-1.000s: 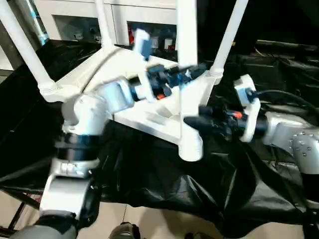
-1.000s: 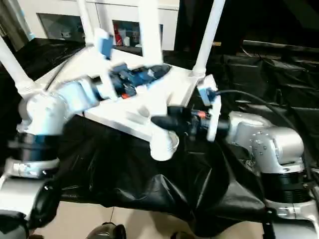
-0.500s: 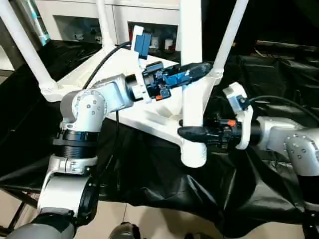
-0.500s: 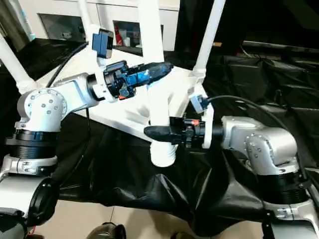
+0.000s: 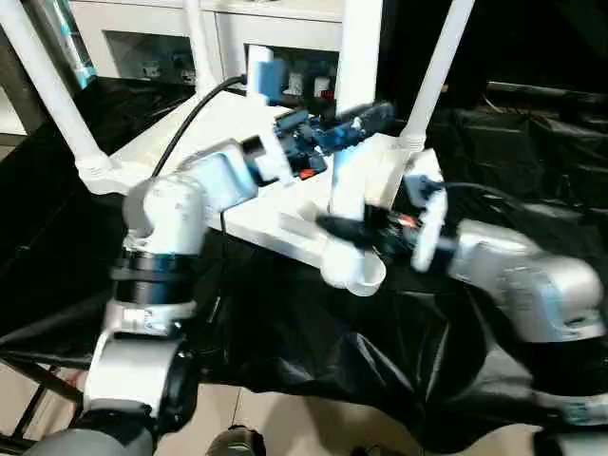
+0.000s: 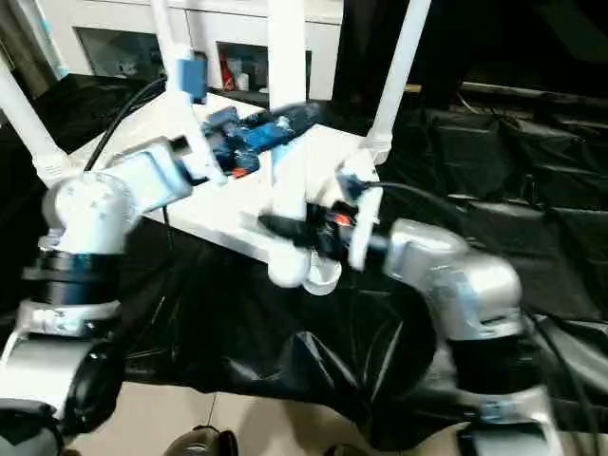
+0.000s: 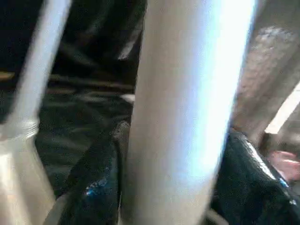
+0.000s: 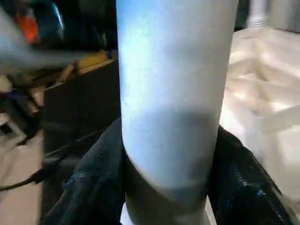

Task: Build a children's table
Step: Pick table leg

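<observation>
The children's table (image 5: pixel 285 204) is seen upside down on a black sheet (image 5: pixel 313 332), its legs pointing up. One nearly upright leg (image 5: pixel 353 142) is clasped between both sets of jaws: the left jaws (image 5: pixel 351 122) higher, the right jaws (image 5: pixel 347 228) near its open lower end. The leg tops are cut off. No writing can be read.

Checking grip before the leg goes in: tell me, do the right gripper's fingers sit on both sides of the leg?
Yes, black fingers flank the white leg.
</observation>
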You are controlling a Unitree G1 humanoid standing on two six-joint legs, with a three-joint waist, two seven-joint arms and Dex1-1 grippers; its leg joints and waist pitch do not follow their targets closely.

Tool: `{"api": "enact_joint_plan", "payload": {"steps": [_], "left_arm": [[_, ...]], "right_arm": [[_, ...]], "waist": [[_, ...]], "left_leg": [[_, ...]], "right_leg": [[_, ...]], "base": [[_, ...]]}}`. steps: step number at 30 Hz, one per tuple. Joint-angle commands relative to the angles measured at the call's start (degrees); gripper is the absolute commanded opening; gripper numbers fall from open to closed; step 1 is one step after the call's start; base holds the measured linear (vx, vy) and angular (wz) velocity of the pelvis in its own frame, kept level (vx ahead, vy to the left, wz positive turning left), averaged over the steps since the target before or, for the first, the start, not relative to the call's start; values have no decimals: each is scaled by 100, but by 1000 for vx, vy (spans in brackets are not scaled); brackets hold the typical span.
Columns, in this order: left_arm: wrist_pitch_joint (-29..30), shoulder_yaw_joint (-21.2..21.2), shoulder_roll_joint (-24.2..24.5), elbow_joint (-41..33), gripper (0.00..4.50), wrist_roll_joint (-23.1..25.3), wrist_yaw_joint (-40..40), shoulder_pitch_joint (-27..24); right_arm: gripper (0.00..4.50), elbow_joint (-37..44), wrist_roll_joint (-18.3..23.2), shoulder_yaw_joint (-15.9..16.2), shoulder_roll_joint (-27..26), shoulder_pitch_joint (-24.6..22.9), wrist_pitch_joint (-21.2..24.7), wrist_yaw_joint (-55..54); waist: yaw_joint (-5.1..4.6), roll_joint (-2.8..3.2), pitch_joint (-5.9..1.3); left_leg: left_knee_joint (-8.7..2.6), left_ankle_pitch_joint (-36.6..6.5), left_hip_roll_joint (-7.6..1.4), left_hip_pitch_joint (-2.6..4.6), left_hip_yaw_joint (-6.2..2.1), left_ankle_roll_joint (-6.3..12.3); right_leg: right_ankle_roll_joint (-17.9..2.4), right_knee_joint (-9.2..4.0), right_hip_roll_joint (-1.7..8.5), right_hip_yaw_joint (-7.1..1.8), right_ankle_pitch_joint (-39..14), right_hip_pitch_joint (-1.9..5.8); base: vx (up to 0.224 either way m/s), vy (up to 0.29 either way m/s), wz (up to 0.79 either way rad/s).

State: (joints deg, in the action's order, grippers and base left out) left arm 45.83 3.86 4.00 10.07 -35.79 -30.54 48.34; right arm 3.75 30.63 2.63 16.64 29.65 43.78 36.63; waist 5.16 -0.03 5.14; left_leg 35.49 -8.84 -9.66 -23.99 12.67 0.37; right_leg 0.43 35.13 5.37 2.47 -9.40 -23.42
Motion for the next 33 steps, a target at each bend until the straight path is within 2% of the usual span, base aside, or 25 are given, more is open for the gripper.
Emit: {"api": "enact_joint_plan", "payload": {"steps": [1,2,4,6,8,11,16,19,21,24,27,28,29,30,31,33], "left_arm": [[-103,-71,-195,-178,283,312,697,-96],[-126,-69,-234,-196,283,347,787,-112],[-215,-31,-425,-254,255,516,1257,-169],[-428,91,-611,-215,248,720,1771,-174],[-790,320,-750,-122,233,986,2391,-134],[-905,349,-759,-161,207,1111,2565,-142],[-899,309,-742,-327,196,1152,2612,-226],[-794,228,-728,-353,193,938,2281,-252],[-742,225,-727,-350,193,848,2167,-248],[-572,250,-626,-244,191,495,1610,-166],[-482,267,-566,-209,190,341,1349,-133],[-190,280,-351,-150,190,-108,522,-71],[-143,278,-314,-139,190,-171,397,-60],[50,278,-166,-114,190,-454,-141,-24],[74,278,-139,-118,189,-503,-244,-20],[311,340,40,-157,189,-942,-959,23]], "right_arm": [[189,48,-169,29,-98,127,-174,-268],[189,53,-179,33,-121,127,-180,-290],[189,71,-254,64,-215,130,-233,-398],[188,93,-311,118,-272,120,-262,-469],[188,134,-361,174,-316,104,-280,-527],[188,144,-399,178,-341,101,-290,-568],[188,178,-502,201,-348,85,-292,-602],[188,160,-505,198,-343,86,-322,-567],[244,145,-459,163,-345,94,-298,-538],[268,69,61,-189,-141,235,169,-83],[306,55,237,-251,29,287,369,171],[306,67,626,-281,513,334,818,848],[316,65,697,-291,586,344,903,951],[316,82,948,-307,881,359,1152,1386],[318,93,986,-305,928,355,1178,1460],[318,214,1168,-218,1276,302,1351,1942]], "waist": [[-3,-59,-558],[-7,-70,-566],[0,-62,-572],[-6,-89,-569],[-2,-82,-567],[-25,-84,-569],[-19,-80,-565],[-20,-79,-565],[-23,-84,-564],[-14,-83,-566],[-6,-71,-568],[-14,-99,-556],[44,-86,-572],[30,-93,-555],[38,-90,-556],[35,-119,-560]], "left_leg": [[-458,-1286,-331,246,-241,-398],[-449,-1254,-328,250,-236,-364],[-445,-1181,-327,239,-235,-307],[-436,-1181,-323,233,-232,-275],[-434,-1225,-317,236,-237,-245],[-439,-1223,-317,233,-246,-237],[-438,-1273,-315,244,-237,-256],[-438,-1229,-311,241,-233,-237],[-439,-1265,-309,242,-232,-242],[-433,-1268,-304,253,-230,-209],[-428,-1180,-309,250,-225,-179],[-422,-1199,-293,250,-214,-161],[-405,-1116,-298,287,-210,-130],[-406,-1104,-275,261,-207,-112],[-413,-1069,-314,252,-214,-104],[-403,-1058,-305,255,-209,-83]], "right_leg": [[-947,-397,330,-193,-1509,210],[-942,-407,331,-193,-1489,214],[-927,-399,319,-197,-1410,224],[-900,-415,308,-190,-1410,223],[-828,-439,311,-187,-1526,228],[-756,-439,295,-177,-1590,215],[-798,-448,291,-178,-1593,193],[-821,-443,290,-178,-1520,194],[-816,-447,292,-179,-1575,193],[-822,-443,293,-178,-1576,202],[-885,-418,288,-177,-1418,202],[-879,-435,281,-175,-1472,199],[-927,-413,299,-182,-1474,227],[-960,-414,281,-172,-1483,228],[-1010,-400,304,-181,-1410,222],[-1077,-392,316,-173,-1396,230]], "base": [[0,0,0],[0,0,0],[0,0,0],[0,0,0],[0,0,0],[0,0,0],[0,0,0],[0,0,0],[0,0,0],[0,0,0],[0,0,0],[0,0,0],[0,0,0],[0,0,0],[0,0,0],[0,0,0]]}}
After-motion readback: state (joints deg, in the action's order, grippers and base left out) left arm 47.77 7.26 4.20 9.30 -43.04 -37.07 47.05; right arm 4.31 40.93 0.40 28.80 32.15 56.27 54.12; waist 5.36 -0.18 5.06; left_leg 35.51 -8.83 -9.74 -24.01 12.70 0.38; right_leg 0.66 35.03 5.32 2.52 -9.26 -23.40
